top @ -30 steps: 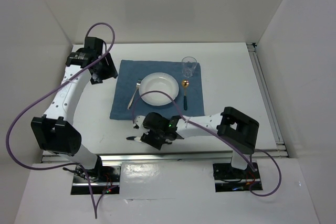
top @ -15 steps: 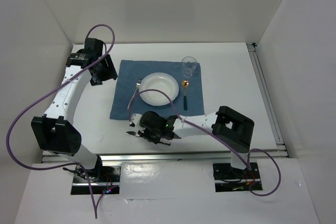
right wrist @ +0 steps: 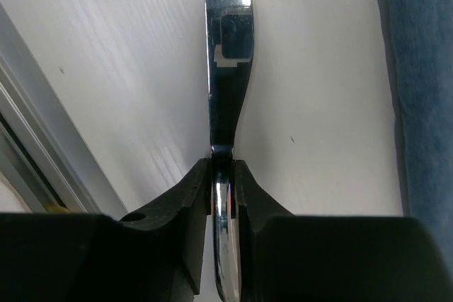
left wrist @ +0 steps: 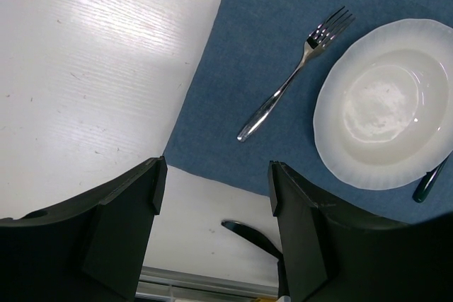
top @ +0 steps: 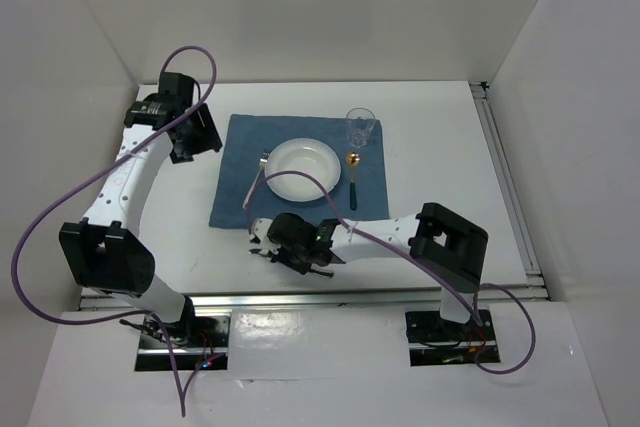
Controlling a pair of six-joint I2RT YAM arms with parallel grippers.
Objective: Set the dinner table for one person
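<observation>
So the table (top: 440,157) is a big flat matte white top, kinda wood-grainy up close, and it takes up the whole floor of the workspace in front of the two arms. Plain white walls box it in on the left, far and right edges, and a metal rail (top: 500,282) runs along the near edge. Roughly in the middle, a bit left, there's a blue placemat (top: 232,202). On it is a white plate (top: 303,169), with a fork (top: 257,179) just to its left and a spoon (top: 352,182) with a gold bowl and dark handle just to its right. A clear glass (top: 361,127) stands upright by the mat's far right corner. The right gripper (right wrist: 223,171) is down low by the near edge, just off the middle of the mat's near edge. It's clamped tight on a knife (right wrist: 228,90) whose blade sticks out over bare table. The left gripper (left wrist: 214,178) hangs over the far left part of the table, just beside the mat's far left corner, with its fingers spread wide and gripping nothing. There's loads of bare white on the right side all the way to the rail, plus a strip along the far edge and another down the left edge.
</observation>
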